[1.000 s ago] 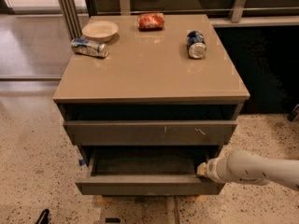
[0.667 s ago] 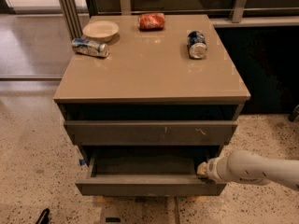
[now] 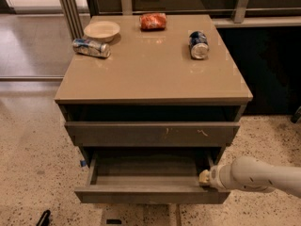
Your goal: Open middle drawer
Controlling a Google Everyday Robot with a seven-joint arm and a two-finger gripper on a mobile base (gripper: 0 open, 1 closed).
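Observation:
The middle drawer is a wide grey-brown front with no handle. It stands pulled out from the cabinet, and its shallow grey box is open to view and empty. My gripper is at the drawer's right end, against the inside of the front panel at the right corner. My white arm reaches in from the right. Above it is the taller front with pale scratch marks, pushed in. The lowest front is hidden under the open drawer.
The cabinet top carries a white bowl, a crushed can, an orange bag and a blue can. A speckled floor lies around. A dark counter stands at the right, and metal posts at the back left.
The middle drawer and my gripper have come slightly further out toward the camera. The things on top have not moved.

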